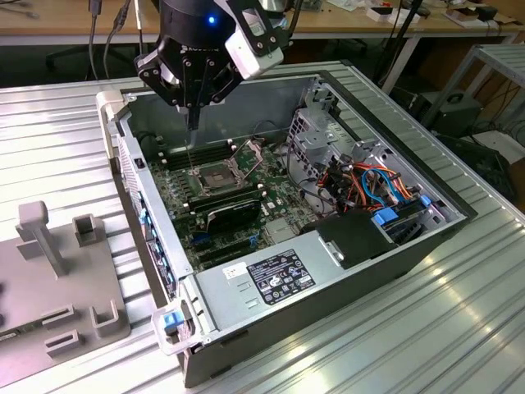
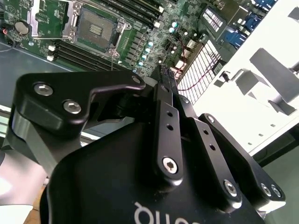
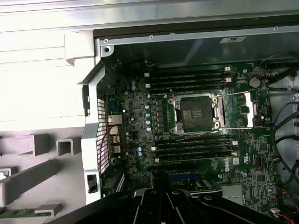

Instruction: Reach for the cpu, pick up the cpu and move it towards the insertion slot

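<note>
The end effector (image 2: 164, 73) is held with its 2 fingers (image 2: 165, 116) pressed together; whether the cpu is pinched cannot be told; it is pointed straight down into the computer case (image 1: 246, 98), probably to clear the walls; beyond, the insertion slot (image 3: 196, 114) is seen unlatched on the green board (image 3: 140, 126).

"DELL" legible on green board. Black label (image 1: 279, 277) on power supply (image 1: 223, 287) carries print too small to read. White lettering (image 2: 154, 214) on gripper (image 2: 167, 77) is cut off.
</note>
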Robot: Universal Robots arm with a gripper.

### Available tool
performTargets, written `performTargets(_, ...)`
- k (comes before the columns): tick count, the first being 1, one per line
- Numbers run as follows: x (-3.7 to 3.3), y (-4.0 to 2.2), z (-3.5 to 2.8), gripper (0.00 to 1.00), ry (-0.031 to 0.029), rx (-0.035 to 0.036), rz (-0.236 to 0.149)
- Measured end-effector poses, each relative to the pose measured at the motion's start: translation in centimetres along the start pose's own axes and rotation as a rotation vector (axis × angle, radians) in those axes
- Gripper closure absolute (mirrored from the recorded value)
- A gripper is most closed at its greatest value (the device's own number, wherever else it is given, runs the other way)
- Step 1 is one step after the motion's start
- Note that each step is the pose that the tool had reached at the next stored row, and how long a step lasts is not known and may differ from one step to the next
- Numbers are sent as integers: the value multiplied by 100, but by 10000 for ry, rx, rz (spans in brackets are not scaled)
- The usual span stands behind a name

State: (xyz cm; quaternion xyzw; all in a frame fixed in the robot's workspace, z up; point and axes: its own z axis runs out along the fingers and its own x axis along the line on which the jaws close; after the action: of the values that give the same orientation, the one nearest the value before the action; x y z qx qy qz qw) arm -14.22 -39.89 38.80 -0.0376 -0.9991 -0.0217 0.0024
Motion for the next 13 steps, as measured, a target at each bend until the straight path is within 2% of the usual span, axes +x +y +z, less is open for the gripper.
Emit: performTargets(13,48,-3,1,89,-1,-1,2)
